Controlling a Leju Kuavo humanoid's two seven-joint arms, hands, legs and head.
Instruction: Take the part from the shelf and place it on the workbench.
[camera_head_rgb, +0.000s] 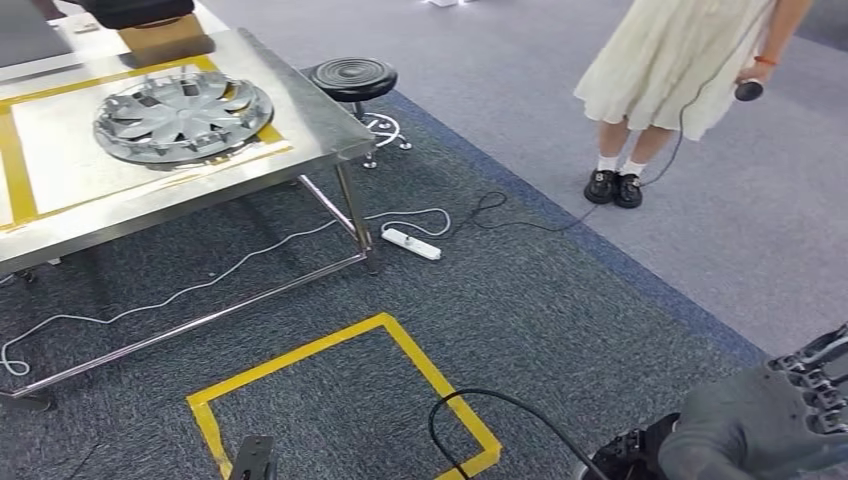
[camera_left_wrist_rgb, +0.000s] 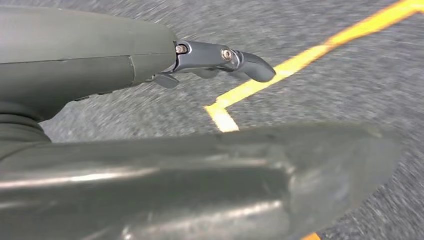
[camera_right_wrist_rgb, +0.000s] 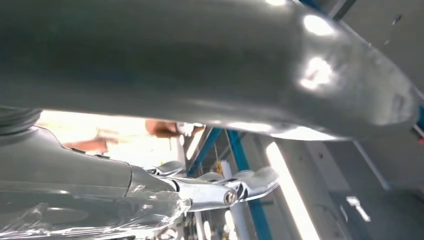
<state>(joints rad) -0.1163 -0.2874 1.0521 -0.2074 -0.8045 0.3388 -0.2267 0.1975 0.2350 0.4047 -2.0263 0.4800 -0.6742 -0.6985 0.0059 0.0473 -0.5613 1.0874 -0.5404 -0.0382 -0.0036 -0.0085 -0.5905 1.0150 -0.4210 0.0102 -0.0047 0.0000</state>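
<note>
The part (camera_head_rgb: 183, 116), a silver hubcap-like wheel cover, lies flat on the steel counter (camera_head_rgb: 310, 140) at the upper left of the head view, inside a rectangle of yellow tape stuck to the counter top, and neither hand touches it. Nearest the camera, the right hand (camera_head_rgb: 765, 425) shows at the lower right corner of the head view, grey with darker fingers (camera_head_rgb: 822, 375) stretched out above the carpet; its wrist view shows shiny fingers loosely apart with nothing plainly between them, so it looks open, holding nothing. The left hand (camera_left_wrist_rgb: 165, 125) appears in its own wrist view over the grey carpet, thumb large in the foreground and one dark finger (camera_left_wrist_rgb: 225, 57) extended, empty and open, above a corner of the yellow tape square (camera_head_rgb: 345, 395) marked on the floor. A black cable (camera_head_rgb: 500, 405) loops across that square. Farther on, a white power strip (camera_head_rgb: 411, 243) lies on the carpet by the counter's leg, its white cord trailing under the counter. Behind the counter stands a round black stool (camera_head_rgb: 351, 77). A brown cardboard box (camera_head_rgb: 165, 40) sits at the counter's far end. At the upper right a person (camera_head_rgb: 680, 70) in a pale dress and black shoes stands holding a dark object on a cord.
</note>
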